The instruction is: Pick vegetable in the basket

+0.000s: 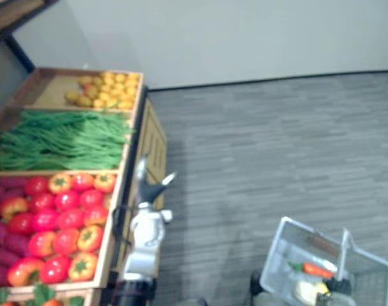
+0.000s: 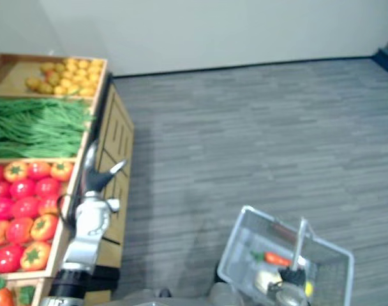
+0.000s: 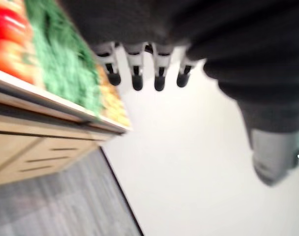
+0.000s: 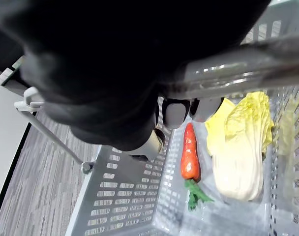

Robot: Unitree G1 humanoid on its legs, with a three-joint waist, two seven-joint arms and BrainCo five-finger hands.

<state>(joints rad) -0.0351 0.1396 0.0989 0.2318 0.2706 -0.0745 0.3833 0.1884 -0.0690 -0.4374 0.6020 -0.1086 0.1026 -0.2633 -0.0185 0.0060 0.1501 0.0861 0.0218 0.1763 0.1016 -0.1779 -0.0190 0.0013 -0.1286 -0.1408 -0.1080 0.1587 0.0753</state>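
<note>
Here, right robot hand (image 4: 115, 88) grips basket (image 4: 125, 196) holding carrot (image 4: 189, 155) and cabbage (image 4: 240, 147)

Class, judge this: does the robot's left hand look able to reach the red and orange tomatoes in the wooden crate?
Probably yes: the open left hand hovers beside the red and orange tomatoes, with nothing between.

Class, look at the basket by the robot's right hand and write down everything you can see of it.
The basket is a pale grey, see-through plastic crate, rectangular, with slotted walls and a shiny bar handle across its top. The right hand has its fingers curled round that handle and holds the basket above the grey floor. Inside, a carrot with a green top and a pale cabbage lie side by side on its bottom.
</note>
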